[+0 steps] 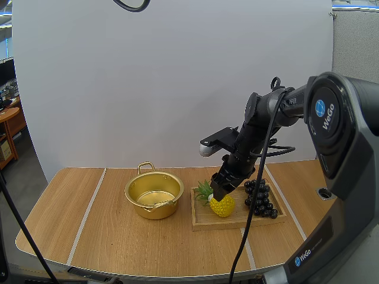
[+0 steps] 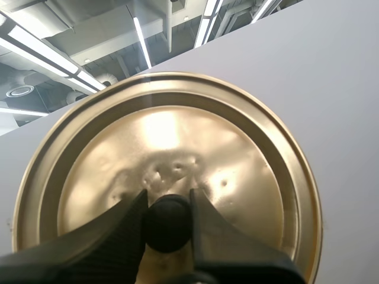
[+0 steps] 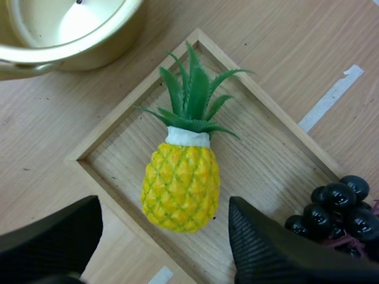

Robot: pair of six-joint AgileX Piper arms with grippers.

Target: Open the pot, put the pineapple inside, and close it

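A yellow pineapple (image 1: pixel 221 204) with green leaves lies on the wooden tray (image 1: pixel 202 222), seen close in the right wrist view as the pineapple (image 3: pixel 180 185). My right gripper (image 1: pixel 217 193) hangs just above it, open, its fingers (image 3: pixel 269 251) apart on either side of the fruit. The gold pot (image 1: pixel 154 194) stands open left of the tray, its rim (image 3: pixel 71 50) near the tray's corner. In the left wrist view my left gripper (image 2: pixel 168 222) is shut on the black knob (image 2: pixel 167 223) of the gold lid (image 2: pixel 172 154), held up in the air.
A bunch of dark grapes (image 1: pixel 260 197) (image 3: pixel 337 207) lies on the tray's right end, next to the pineapple. White tape lines (image 1: pixel 87 213) cross the wooden table. Bare tabletop lies left of and in front of the pot.
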